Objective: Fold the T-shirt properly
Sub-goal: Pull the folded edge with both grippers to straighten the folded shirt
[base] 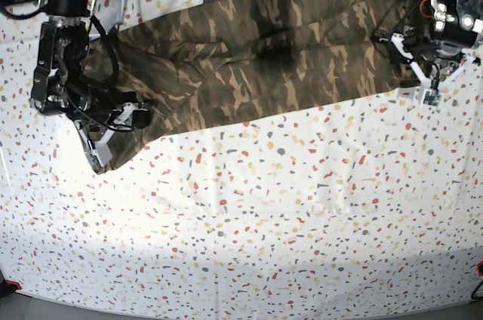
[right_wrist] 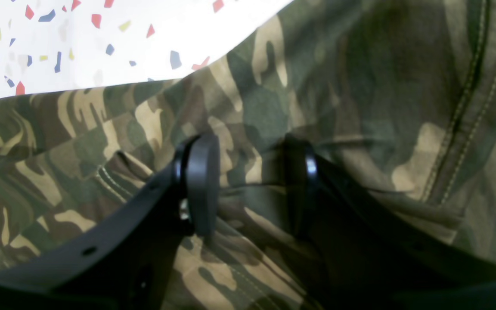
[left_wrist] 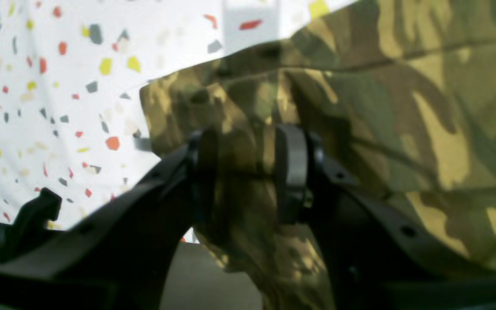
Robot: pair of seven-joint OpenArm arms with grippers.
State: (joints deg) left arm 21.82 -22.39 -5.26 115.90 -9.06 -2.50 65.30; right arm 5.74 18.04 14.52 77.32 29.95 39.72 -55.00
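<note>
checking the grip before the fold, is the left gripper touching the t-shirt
Not touching. The left wrist view shows the T-shirt lying below the open pads of the left gripper, with nothing pinched between them.

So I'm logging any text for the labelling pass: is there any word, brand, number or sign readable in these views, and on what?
None can be read.
T-shirt: camouflage pattern only, no print or label in view.
Table cover: coloured speckles only, no writing.
Small green board hanging by the left gripper: any marking is too small to read.
Right gripper: plain black, no marking.
</note>
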